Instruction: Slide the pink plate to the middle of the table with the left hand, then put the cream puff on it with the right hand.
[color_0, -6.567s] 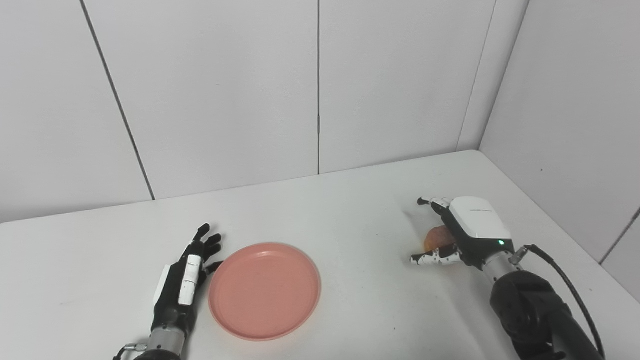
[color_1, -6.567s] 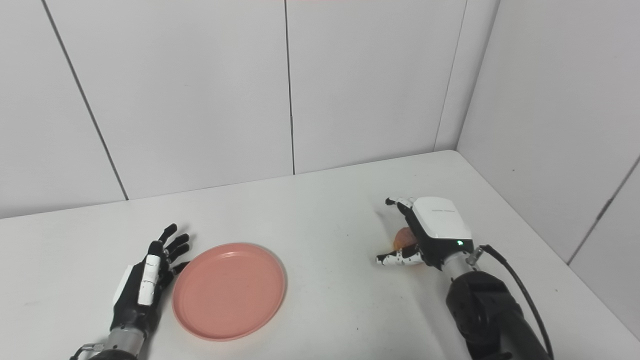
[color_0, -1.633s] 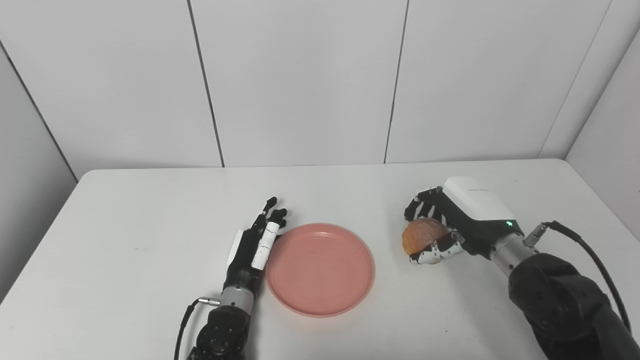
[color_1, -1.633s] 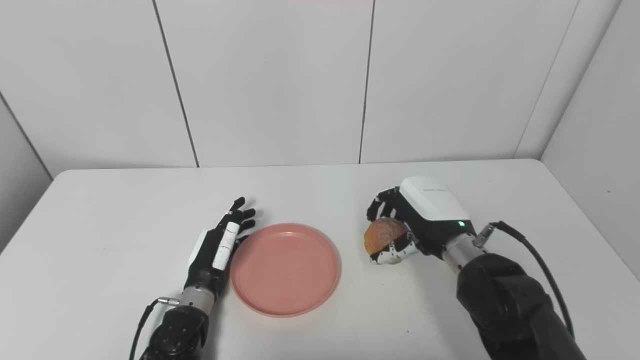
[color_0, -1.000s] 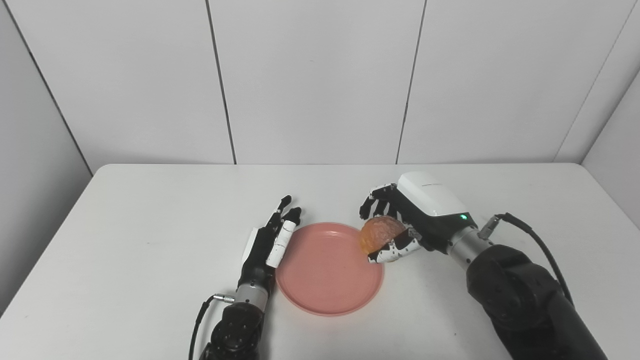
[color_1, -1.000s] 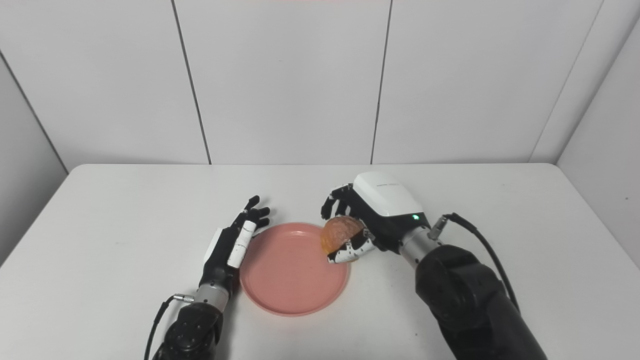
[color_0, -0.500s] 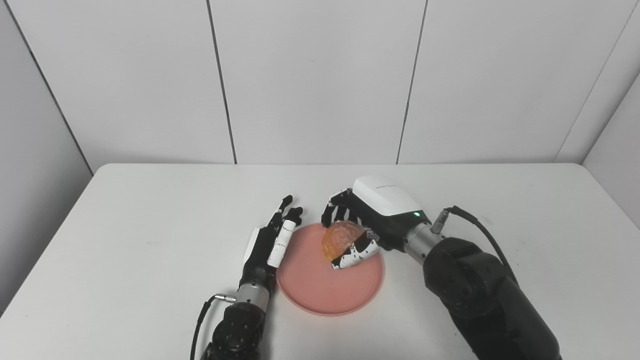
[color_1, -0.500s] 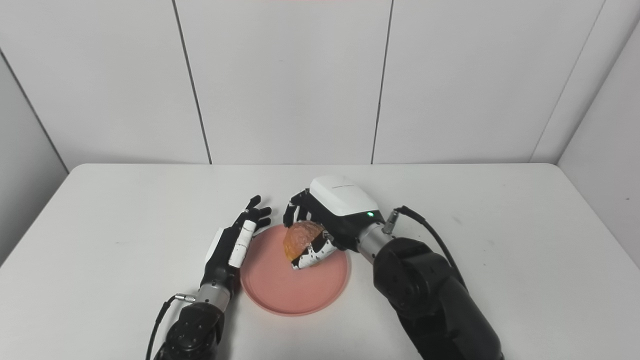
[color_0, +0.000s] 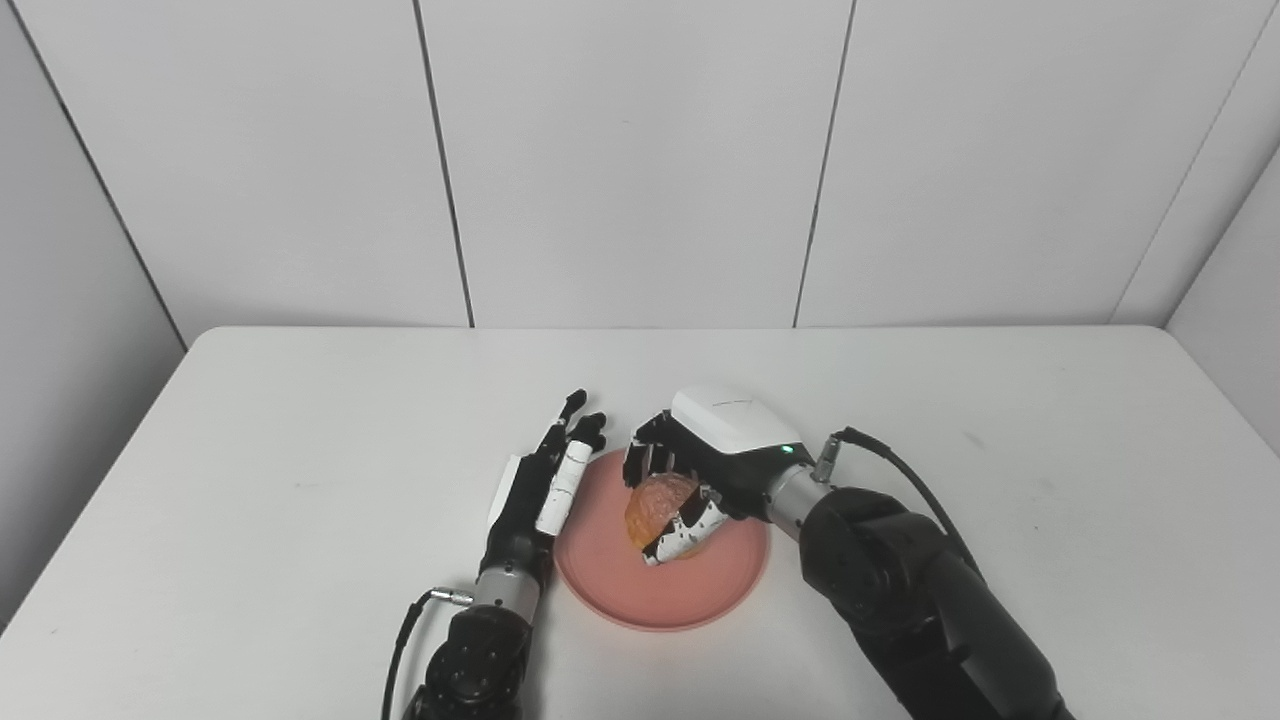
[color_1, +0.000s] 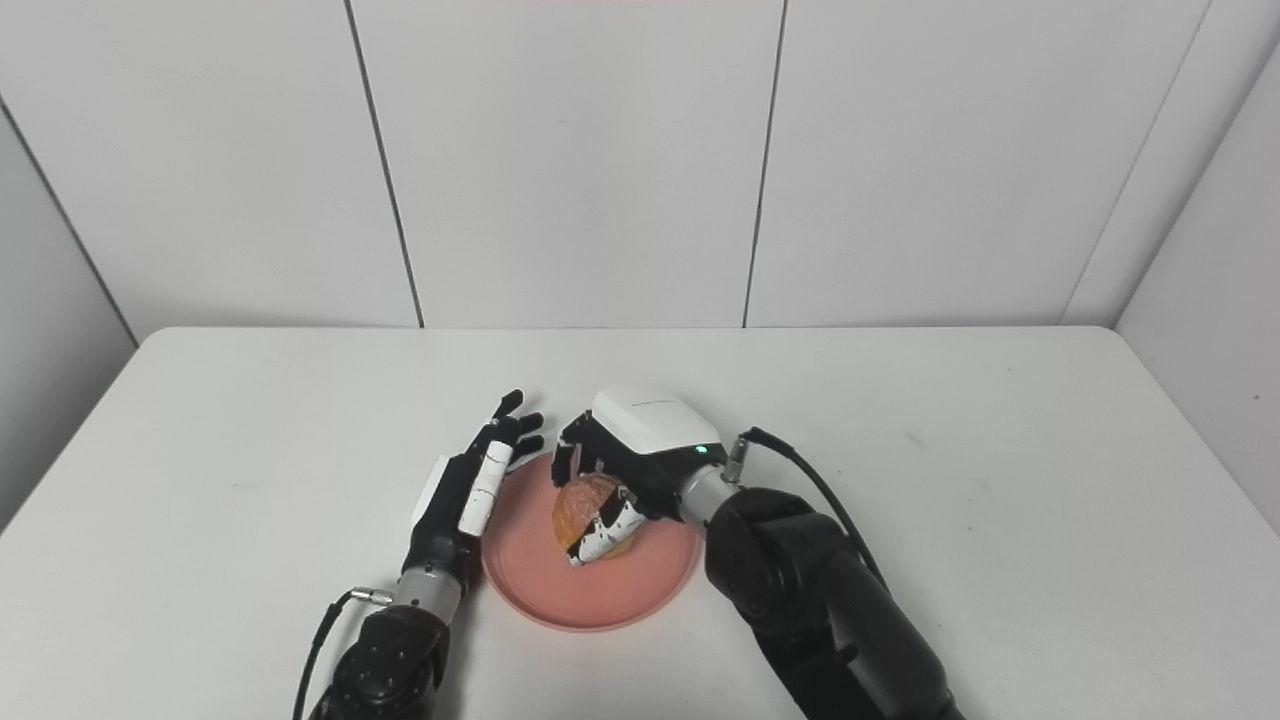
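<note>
The pink plate (color_0: 650, 595) lies flat near the middle of the white table (color_0: 300, 430). My right hand (color_0: 700, 470) hovers low over the plate's centre, shut on the golden-brown cream puff (color_0: 655, 505); its fingers wrap the puff from above and behind. Whether the puff touches the plate I cannot tell. My left hand (color_0: 540, 485) is open, fingers straight and pointing away, resting on the table with its edge against the plate's left rim. In the right eye view the same puff (color_1: 585, 508) sits over the plate (color_1: 560, 600).
White wall panels (color_0: 640, 160) close off the table's far edge and both sides. Bare tabletop stretches to the left (color_0: 250, 500) and right (color_0: 1050, 500) of the plate. My right arm (color_0: 900, 590) crosses the near right part of the table.
My right hand has carried the cream puff leftward from the plate's right rim to over its centre and lowered it. The left hand and the plate have stayed in place.
</note>
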